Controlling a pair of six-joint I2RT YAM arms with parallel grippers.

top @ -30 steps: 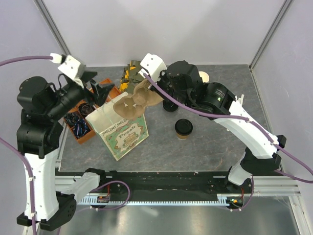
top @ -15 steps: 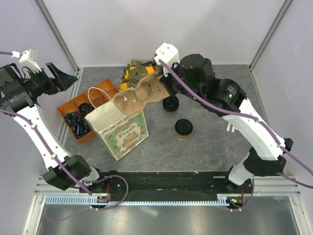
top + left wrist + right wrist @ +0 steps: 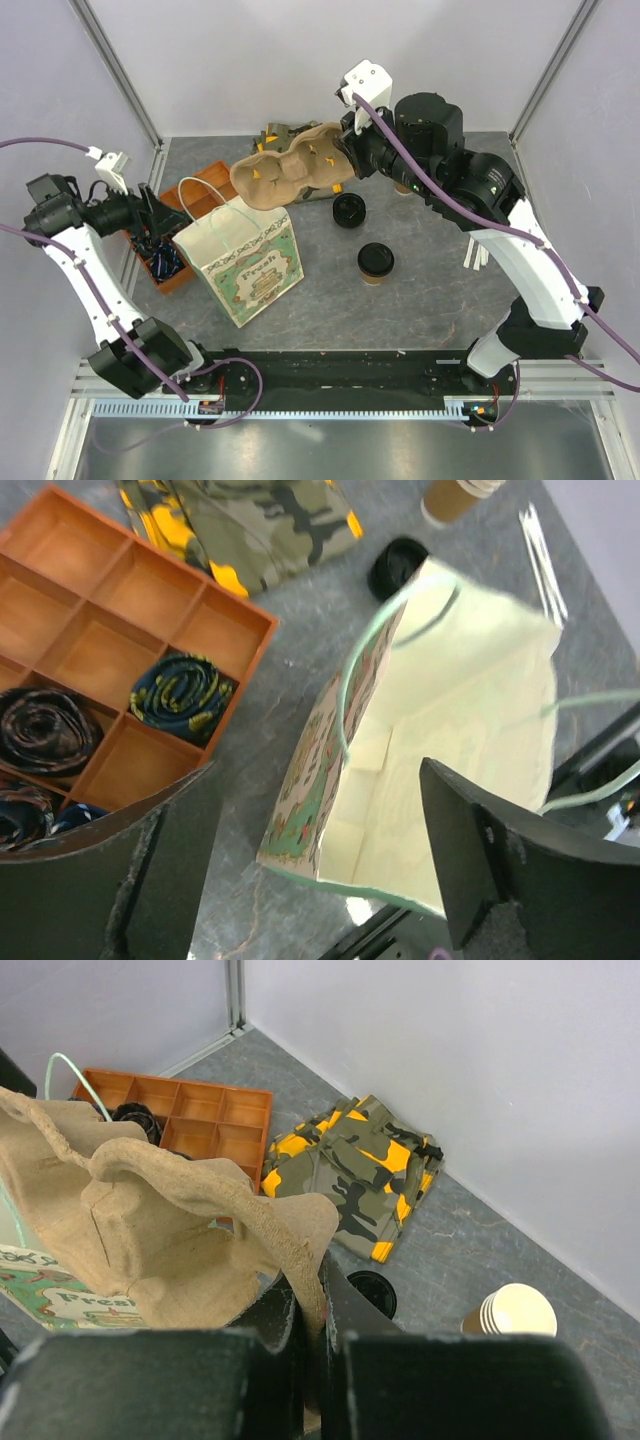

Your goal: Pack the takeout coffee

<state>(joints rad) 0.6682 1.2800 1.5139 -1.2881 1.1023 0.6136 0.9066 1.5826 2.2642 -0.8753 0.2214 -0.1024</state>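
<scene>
The upright takeout coffee (image 3: 376,259) lies nearer the right tool (image 3: 346,162), pinching a pulp cup carrier (image 3: 285,176), than the spread left tool (image 3: 322,780).

Cup stack (image 3: 452,494) half out-of-frame (top edge)

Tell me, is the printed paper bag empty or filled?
Empty: the printed paper bag stands open, its cream interior bare in the left wrist view.

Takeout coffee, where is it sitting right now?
In the top external view, the takeout coffee stands on the table right of centre, just right of the printed paper bag and on the near side of the loose black lid.
</scene>
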